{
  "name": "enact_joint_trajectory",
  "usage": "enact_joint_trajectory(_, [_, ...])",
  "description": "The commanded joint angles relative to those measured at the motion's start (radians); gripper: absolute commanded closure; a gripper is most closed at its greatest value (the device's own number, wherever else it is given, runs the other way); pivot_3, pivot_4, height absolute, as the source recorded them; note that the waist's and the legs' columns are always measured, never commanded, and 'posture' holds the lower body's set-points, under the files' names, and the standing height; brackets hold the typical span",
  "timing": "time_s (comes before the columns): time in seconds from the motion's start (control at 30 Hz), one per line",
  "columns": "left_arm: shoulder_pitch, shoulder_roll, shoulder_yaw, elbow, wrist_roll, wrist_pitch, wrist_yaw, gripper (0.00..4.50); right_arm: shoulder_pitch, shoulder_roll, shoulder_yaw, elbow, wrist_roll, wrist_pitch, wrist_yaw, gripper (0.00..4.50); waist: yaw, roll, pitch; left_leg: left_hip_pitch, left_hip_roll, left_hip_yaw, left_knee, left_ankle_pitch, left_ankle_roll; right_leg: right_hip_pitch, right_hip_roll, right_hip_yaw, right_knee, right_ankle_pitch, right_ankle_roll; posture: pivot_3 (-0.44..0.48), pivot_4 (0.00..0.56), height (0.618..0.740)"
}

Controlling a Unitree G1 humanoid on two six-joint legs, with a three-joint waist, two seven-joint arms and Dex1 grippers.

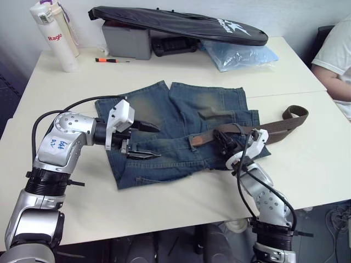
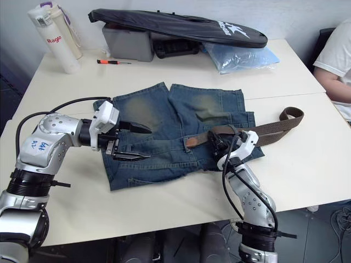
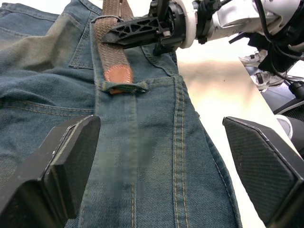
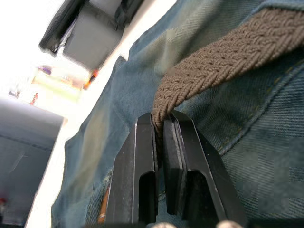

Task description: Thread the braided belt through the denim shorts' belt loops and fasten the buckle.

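Note:
The denim shorts (image 1: 181, 126) lie flat at the table's middle, waistband toward me. The braided belt (image 1: 263, 131) runs along the waistband from the right, where its far end curls off the shorts onto the table. Its tan leather tip (image 3: 118, 74) pokes into a belt loop (image 3: 124, 86) near the waistband's middle. My right gripper (image 1: 224, 141) is shut on the braided belt (image 4: 223, 57) a little behind the tip. My left gripper (image 1: 145, 141) hovers open over the left part of the waistband, its fingers (image 3: 57, 166) wide apart. The buckle is out of view.
At the back stand a white bottle (image 1: 54, 34), a grey box (image 1: 126, 39) under a black bag (image 1: 181, 23), a blue plastic bag (image 1: 241, 53) and a small screwdriver (image 1: 112, 59). A person sits at the far right (image 1: 334, 60). The table's front edge (image 1: 164, 227) is close.

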Motion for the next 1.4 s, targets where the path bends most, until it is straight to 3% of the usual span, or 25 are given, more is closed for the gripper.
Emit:
enact_joint_trajectory(0.03, [-0.004, 0.003, 0.012, -0.011, 0.007, -0.013, 0.002, 0.00, 0.009, -0.029, 0.103, -0.049, -0.072, 0.007, 0.074, 4.25, -0.002, 0.000, 0.000, 0.000, 0.000, 0.000, -0.001, 0.000, 0.000, 0.000, 0.000, 0.000, 0.000, 0.000, 0.000, 0.000, 0.150, 0.740])
enact_joint_trajectory(0.2, [-0.005, -0.002, 0.009, -0.009, 0.008, -0.016, 0.003, 0.00, -0.005, -0.109, 0.218, -0.023, -0.298, -0.114, 0.157, 4.25, 0.000, 0.000, 0.000, 0.000, 0.000, 0.001, -0.001, 0.000, 0.000, -0.002, 0.000, 0.001, 0.000, 0.000, -0.001, 0.000, 0.150, 0.740])
enact_joint_trajectory(0.27, [-0.005, -0.005, 0.008, -0.010, 0.007, -0.015, 0.004, 0.00, -0.010, -0.099, 0.206, 0.021, -0.344, -0.132, 0.119, 4.25, 0.001, 0.000, 0.000, 0.000, 0.000, 0.002, -0.001, 0.000, 0.000, -0.002, 0.000, 0.001, 0.000, 0.000, 0.000, 0.000, 0.150, 0.740])
enact_joint_trajectory(0.47, [0.003, -0.004, 0.011, -0.017, 0.007, -0.013, 0.004, 0.00, -0.021, -0.040, 0.118, 0.051, -0.310, -0.022, 0.016, 4.25, 0.003, -0.002, -0.001, 0.000, 0.000, 0.002, -0.001, 0.001, -0.001, -0.002, 0.000, 0.001, 0.001, 0.000, 0.000, 0.000, 0.150, 0.740])
enact_joint_trajectory(0.6, [0.008, -0.005, 0.013, -0.020, 0.006, -0.013, 0.006, 0.00, -0.029, -0.027, 0.127, -0.007, -0.227, 0.059, 0.075, 4.25, 0.005, -0.003, -0.002, 0.000, 0.000, 0.002, 0.000, 0.001, -0.001, -0.001, 0.000, 0.001, 0.001, 0.000, 0.000, 0.000, 0.150, 0.740])
enact_joint_trajectory(0.77, [0.007, -0.009, 0.011, -0.018, 0.007, -0.017, 0.009, 0.00, -0.057, -0.041, 0.133, 0.000, -0.284, 0.051, 0.074, 4.25, 0.001, -0.002, -0.001, 0.000, 0.000, 0.002, -0.001, 0.000, -0.001, -0.002, 0.000, 0.001, 0.000, 0.000, 0.000, 0.000, 0.150, 0.740])
enact_joint_trajectory(0.97, [0.008, -0.007, 0.013, -0.014, 0.008, -0.023, 0.007, 0.00, -0.052, 0.013, 0.058, -0.050, -0.195, 0.105, 0.025, 4.25, 0.002, -0.002, -0.001, 0.000, 0.000, 0.002, -0.002, 0.001, -0.001, -0.002, 0.000, 0.001, 0.000, 0.000, -0.001, 0.000, 0.150, 0.740])
enact_joint_trajectory(1.0, [0.009, -0.006, 0.013, -0.014, 0.008, -0.025, 0.007, 0.00, -0.052, 0.020, 0.042, -0.060, -0.174, 0.118, 0.017, 3.64, 0.002, -0.002, -0.001, 0.000, 0.000, 0.002, -0.002, 0.001, -0.001, -0.002, 0.000, 0.001, 0.000, 0.000, -0.001, 0.000, 0.150, 0.740])
enact_joint_trajectory(1.07, [0.009, -0.006, 0.013, -0.014, 0.008, -0.025, 0.007, 0.00, -0.051, 0.032, 0.007, -0.078, -0.146, 0.132, -0.009, 3.02, 0.002, -0.002, -0.001, 0.000, 0.000, 0.002, -0.002, 0.001, -0.001, -0.002, 0.000, 0.001, 0.000, 0.000, 0.000, 0.000, 0.150, 0.740])
enact_joint_trajectory(1.17, [0.008, -0.008, 0.013, -0.011, 0.008, -0.027, 0.007, 0.00, -0.050, 0.059, -0.069, -0.098, -0.053, 0.152, -0.058, 1.51, 0.003, -0.002, -0.001, 0.000, 0.000, 0.002, -0.002, 0.001, -0.001, -0.002, 0.000, 0.001, 0.000, 0.000, -0.001, 0.000, 0.150, 0.740])
enact_joint_trajectory(1.4, [0.003, -0.014, 0.009, -0.002, 0.013, -0.035, 0.005, 0.00, -0.055, 0.095, -0.186, -0.081, 0.107, 0.163, -0.186, 1.51, 0.005, -0.002, -0.001, -0.001, 0.000, 0.002, -0.002, 0.001, -0.001, -0.002, 0.000, 0.001, 0.000, 0.000, 0.000, 0.000, 0.150, 0.740])
